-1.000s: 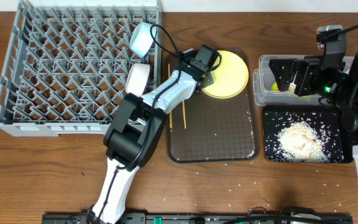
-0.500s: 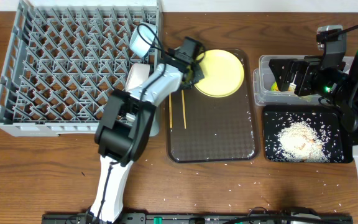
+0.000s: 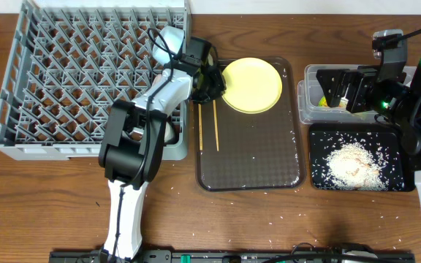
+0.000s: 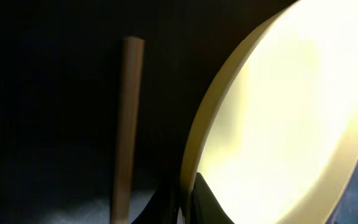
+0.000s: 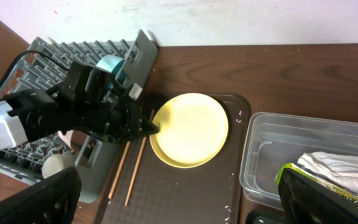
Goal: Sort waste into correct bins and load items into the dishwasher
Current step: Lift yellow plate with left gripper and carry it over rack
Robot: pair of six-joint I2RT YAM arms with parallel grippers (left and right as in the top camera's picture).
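Note:
My left gripper (image 3: 216,82) is shut on the left rim of the round yellow plate (image 3: 253,85), which lies at the back of the dark brown tray (image 3: 251,157). In the left wrist view the plate's rim (image 4: 229,106) sits between the fingers (image 4: 188,202). Two chopsticks (image 3: 207,126) lie on the tray's left side. My right gripper (image 3: 336,88) is open and empty over the clear tub (image 3: 309,73). The tub holds the white wrapper (image 5: 340,168) and the green packet (image 5: 303,177). Rice (image 3: 353,162) fills the black tray (image 3: 316,135).
The grey dish rack (image 3: 79,80) fills the left side, with a light blue bowl (image 3: 168,40) at its right edge. A white cup (image 5: 58,165) shows in its near corner in the right wrist view. Loose rice grains lie scattered along the brown tray's right side.
My left gripper has moved left toward the rack, pulling the yellow plate leftward with it. The right arm has not moved.

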